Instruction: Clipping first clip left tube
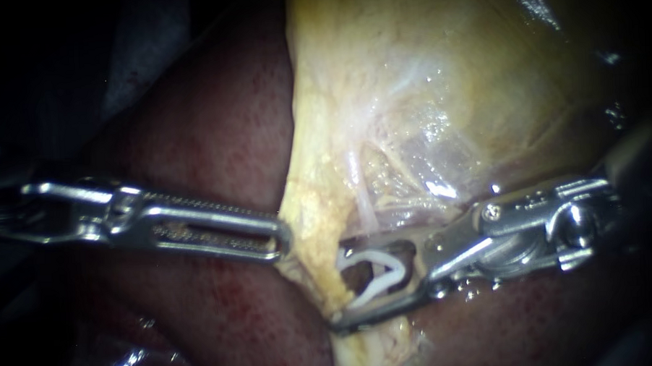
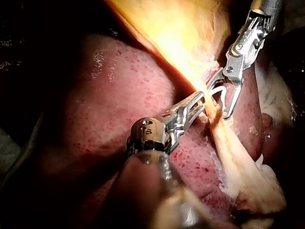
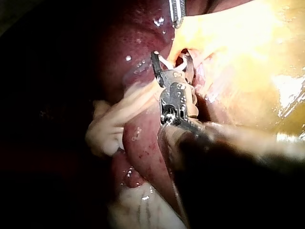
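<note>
White clip (image 1: 372, 258) (image 2: 217, 89) (image 3: 164, 62) sits between the spread jaws of the right instrument (image 1: 340, 284) (image 2: 218, 102) (image 3: 169, 54), one leg along each jaw, legs wide apart in an open V, not squeezed. So that hand is well open but loaded: both jaws touch the clip and hold it. The clip is at the lower edge of the gallbladder (image 1: 423, 71) (image 2: 176, 33) (image 3: 248, 47), where the pale yellow tissue narrows to a band that runs down past the jaw tips. A thin pale tube (image 1: 363, 203) comes down from the gallbladder and goes behind the upper jaw; cannot tell if it lies inside the clip, or which tube it is. A dark gap shows inside the clip's V. The lower jaw tip reaches the yellow band; the upper jaw lies across the thin strands. The right instrument's shaft comes in from the right, low over the liver (image 1: 216, 136) (image 2: 109, 105) (image 3: 143, 143). Left instrument (image 1: 284, 239) (image 2: 202, 98) (image 3: 177, 25) comes in from the left across the dark red liver; its long slotted jaws lie close together, and its hand nips the gallbladder's pale edge just beside the clip, on the side away from the right instrument's shaft. In the left wrist view that edge is pulled taut into a ridge. The two tips are near each other, not touching. Wet glints show on the tissue.
</note>
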Controlling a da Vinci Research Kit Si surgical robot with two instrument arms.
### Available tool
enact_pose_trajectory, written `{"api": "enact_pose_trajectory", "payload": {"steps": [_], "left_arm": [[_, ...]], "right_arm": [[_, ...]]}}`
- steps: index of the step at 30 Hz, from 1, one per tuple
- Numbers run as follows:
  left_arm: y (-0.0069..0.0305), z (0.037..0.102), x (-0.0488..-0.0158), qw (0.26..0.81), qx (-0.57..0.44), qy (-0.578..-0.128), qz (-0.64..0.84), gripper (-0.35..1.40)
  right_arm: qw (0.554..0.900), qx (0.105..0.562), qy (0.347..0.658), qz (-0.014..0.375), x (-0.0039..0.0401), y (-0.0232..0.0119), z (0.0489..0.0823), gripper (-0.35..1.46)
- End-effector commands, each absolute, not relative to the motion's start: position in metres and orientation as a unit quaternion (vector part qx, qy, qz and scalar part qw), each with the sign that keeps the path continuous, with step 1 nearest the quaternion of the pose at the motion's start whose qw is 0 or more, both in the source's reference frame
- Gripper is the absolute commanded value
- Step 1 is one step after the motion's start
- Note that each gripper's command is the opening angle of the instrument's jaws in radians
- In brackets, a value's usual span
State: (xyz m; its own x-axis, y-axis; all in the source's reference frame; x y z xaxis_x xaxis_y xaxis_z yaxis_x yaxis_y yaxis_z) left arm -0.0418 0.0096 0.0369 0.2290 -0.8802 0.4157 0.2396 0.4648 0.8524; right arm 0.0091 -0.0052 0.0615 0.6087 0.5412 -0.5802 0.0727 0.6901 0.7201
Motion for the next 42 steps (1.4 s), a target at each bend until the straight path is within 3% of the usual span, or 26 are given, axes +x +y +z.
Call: {"api": "enact_pose_trajectory", "payload": {"steps": [1, 25, 29, 32, 37, 40, 42], "left_arm": [[0.0097, 0.0369, -0.0418, 0.709, 0.335, -0.479, -0.394, -0.35], [0.0095, 0.0367, -0.0421, 0.709, 0.335, -0.479, -0.394, -0.35], [0.0095, 0.0367, -0.0421, 0.709, 0.335, -0.479, -0.394, -0.35], [0.0095, 0.0367, -0.0421, 0.709, 0.335, -0.479, -0.394, -0.35], [0.0096, 0.0367, -0.0422, 0.709, 0.335, -0.479, -0.394, -0.35], [0.0096, 0.0367, -0.0422, 0.709, 0.335, -0.479, -0.394, -0.35], [0.0096, 0.0367, -0.0422, 0.709, 0.335, -0.479, -0.394, -0.35]], "right_arm": [[0.818, 0.370, 0.417, 0.143, 0.0093, -0.0053, 0.0614, 0.57], [0.815, 0.389, 0.406, 0.142, 0.0113, -0.0066, 0.0618, 0.45], [0.813, 0.394, 0.404, 0.141, 0.0113, -0.0066, 0.0619, 0.34], [0.811, 0.404, 0.399, 0.139, 0.0111, -0.0066, 0.0619, 0.04], [0.809, 0.418, 0.393, 0.129, 0.0109, -0.0063, 0.0623, -0.14], [0.807, 0.426, 0.388, 0.131, 0.0108, -0.0062, 0.0624, -0.35], [0.806, 0.430, 0.385, 0.132, 0.0108, -0.0061, 0.0625, -0.35]]}}
